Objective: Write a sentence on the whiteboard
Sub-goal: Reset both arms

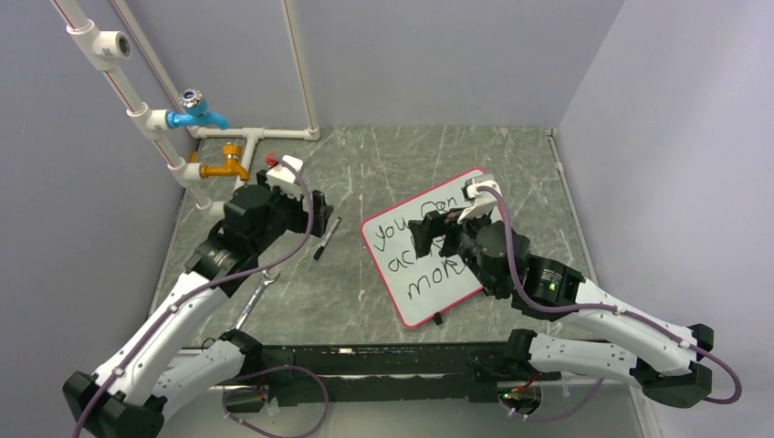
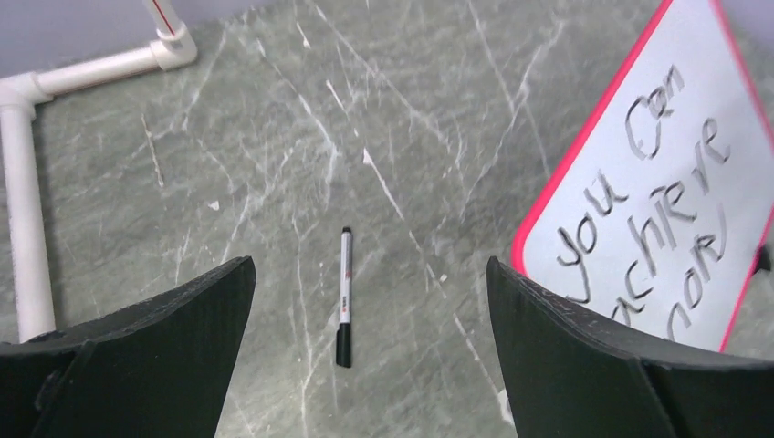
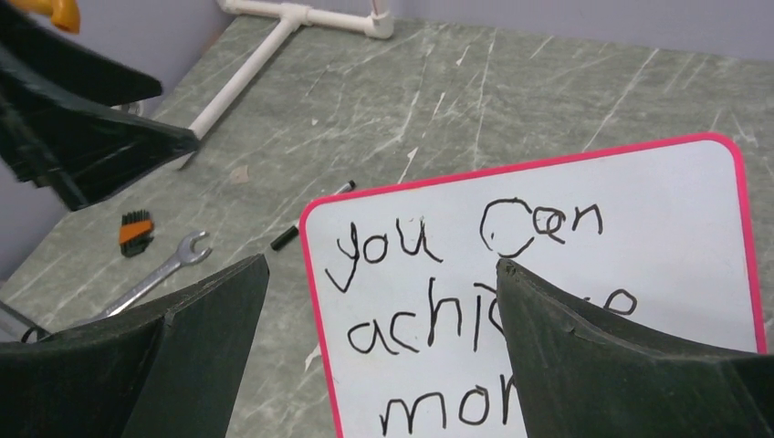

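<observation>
Judging by the whiteboard (image 1: 388, 274), lying on the table (image 1: 383, 173) right of centre, you look essentially done: it reads "you can achieve mor", its end hidden. Your left gripper (image 2: 367, 274) hangs wide open over the marker (image 2: 344, 297) on the table; your right gripper (image 3: 381, 263) gapes empty above the board.

Items counted: one whiteboard (image 1: 436, 297), one marker (image 1: 327, 239), one wrench (image 1: 256, 299), one small orange-black brush (image 3: 135, 232), two taps fitted on white pipework (image 1: 265, 134): blue tap (image 1: 196, 116), orange tap (image 1: 226, 168)
</observation>
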